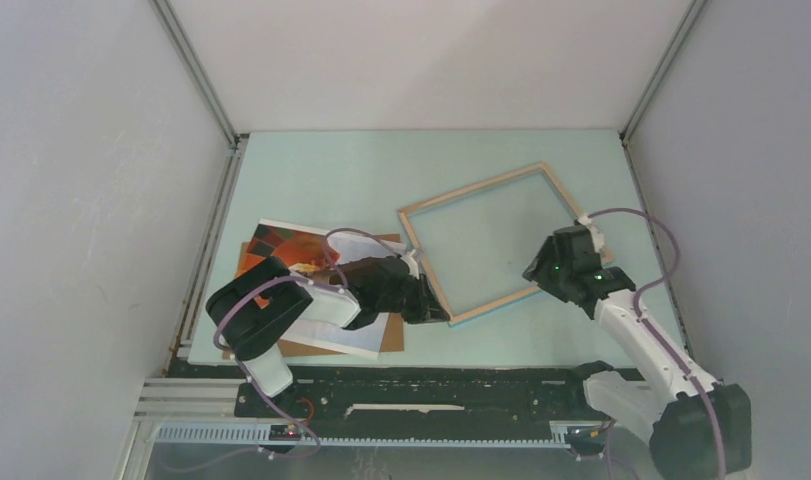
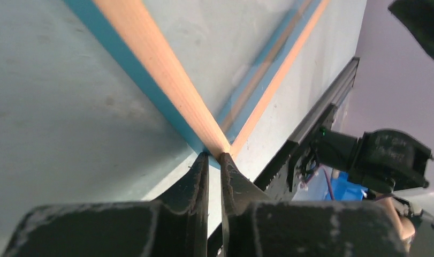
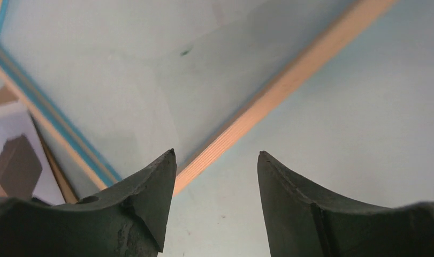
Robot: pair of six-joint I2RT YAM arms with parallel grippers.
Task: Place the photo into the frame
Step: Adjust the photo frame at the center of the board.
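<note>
Top view. Shows the frame (image 1: 471,188) lying on the pale green table (image 1: 311,170), light wood side up, turned cornerwise like a diamond, a little toward 3 o'clock of centre. Places the photo (image 1: 281,245) at 9 o'clock of the frame, outside it, resting on a brown backing board (image 1: 389,338). Gives orange-red and dark patches and a white border, with much of the rest hidden under the left arm (image 1: 281,300). Puts the left gripper (image 1: 439,312) at the frame's 7 o'clock corner and the right gripper (image 1: 534,272) over the rail on its 4 o'clock side. Cannot tell from up here how wide either stands.

Left wrist view. Looks along the frame from that corner: one wood rail running off toward 11 o'clock with a blue edge beside it, the other toward 1 o'clock. Shows the two black fingers (image 2: 196,182) narrowed to a thin slit, tips nipped on the very point of the corner. Catches the dark base joint of the right arm (image 2: 391,155) at 3 o'clock.

Right wrist view. Shows the fingers spread wide, only bare table between the tips, nothing gripped. Has a wood rail of the frame slanting from 1 o'clock down to the fingertip on the 7 o'clock side, ending just beside it, and a blue-edged rail at 9 o'clock. Glimpses the photo at 8 o'clock beyond that rail: white border and a dark brown block.
</note>
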